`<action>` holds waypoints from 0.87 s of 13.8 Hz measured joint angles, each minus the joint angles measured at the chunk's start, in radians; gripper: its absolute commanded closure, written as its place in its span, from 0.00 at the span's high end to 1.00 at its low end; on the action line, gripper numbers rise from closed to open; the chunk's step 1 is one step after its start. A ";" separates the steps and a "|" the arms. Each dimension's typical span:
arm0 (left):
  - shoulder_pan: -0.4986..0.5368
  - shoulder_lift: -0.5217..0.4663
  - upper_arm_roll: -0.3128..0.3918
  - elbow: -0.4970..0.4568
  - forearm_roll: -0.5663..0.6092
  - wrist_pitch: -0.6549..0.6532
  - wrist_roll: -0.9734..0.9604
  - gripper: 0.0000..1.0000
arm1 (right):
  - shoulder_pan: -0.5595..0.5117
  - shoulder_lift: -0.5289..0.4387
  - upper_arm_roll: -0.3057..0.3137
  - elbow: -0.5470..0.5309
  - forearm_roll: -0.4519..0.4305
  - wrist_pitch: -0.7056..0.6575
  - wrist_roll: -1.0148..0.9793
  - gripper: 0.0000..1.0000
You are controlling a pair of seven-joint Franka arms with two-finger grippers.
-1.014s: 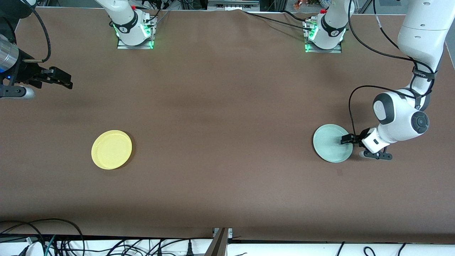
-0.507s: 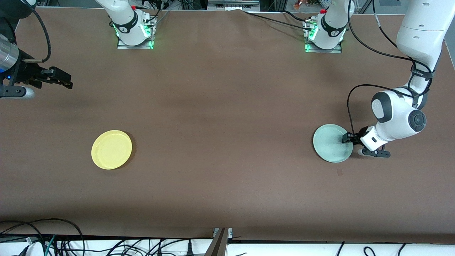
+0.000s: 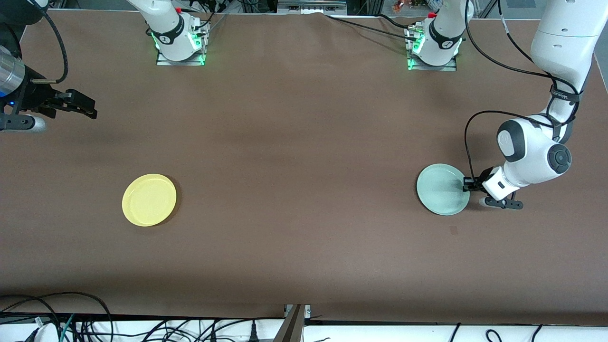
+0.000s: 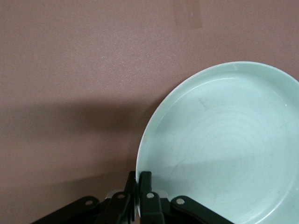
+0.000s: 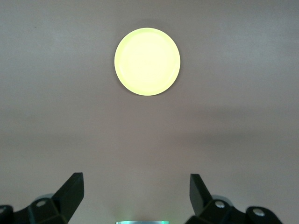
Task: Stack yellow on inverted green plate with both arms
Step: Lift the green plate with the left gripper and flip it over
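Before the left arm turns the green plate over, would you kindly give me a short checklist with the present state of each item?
1. Left pincer shut on the rim of the green plate: ok.
2. Green plate already inverted: not ok, its hollow side faces up.
3. Green plate lifted enough to flip: not yet.
4. Yellow plate lying untouched toward the right arm's end of the table: ok.
5. Right pincer open, waiting in the air away from both plates: ok.
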 measured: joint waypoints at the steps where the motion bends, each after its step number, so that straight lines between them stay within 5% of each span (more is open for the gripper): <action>1: 0.000 -0.001 -0.001 0.000 0.000 0.000 0.000 0.00 | 0.000 0.000 0.000 0.000 0.000 0.000 0.000 1.00; 9: -0.171 -0.038 -0.020 0.111 0.001 0.002 -0.041 0.00 | 0.000 0.000 0.000 0.000 0.000 0.000 0.000 1.00; 12: -0.254 -0.038 -0.024 0.185 0.145 0.005 -0.138 0.00 | 0.000 0.000 0.000 0.000 0.000 0.000 0.000 1.00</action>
